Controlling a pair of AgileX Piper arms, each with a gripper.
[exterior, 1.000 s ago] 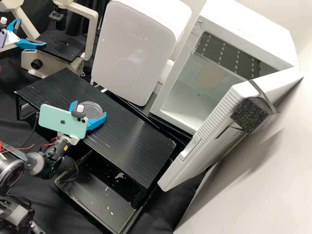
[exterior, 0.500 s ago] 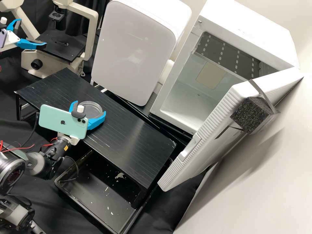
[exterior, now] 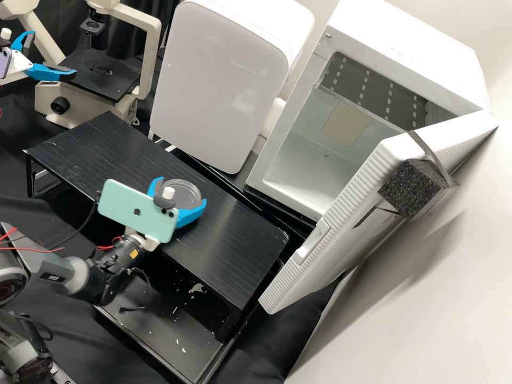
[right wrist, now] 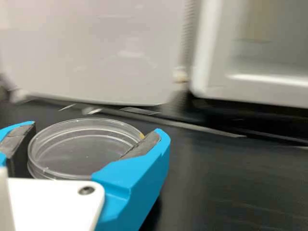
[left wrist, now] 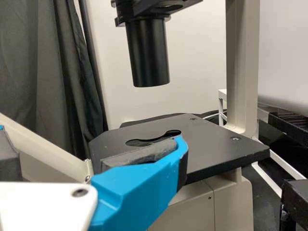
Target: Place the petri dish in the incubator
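Microscope stage [left wrist: 211,144], close up.
A black cylinder [left wrist: 148,53] hangs above it, a padded blue finger [left wrist: 137,190] stands before it, and a dark curtain [left wrist: 48,57] hangs behind.

Bright scene; sheen on black platform [exterior: 234,229], soft shadow on wall [exterior: 405,325].

Clear petri dish [exterior: 186,198] w/in R pincer [exterior: 183,191], incubator [exterior: 408,66] open
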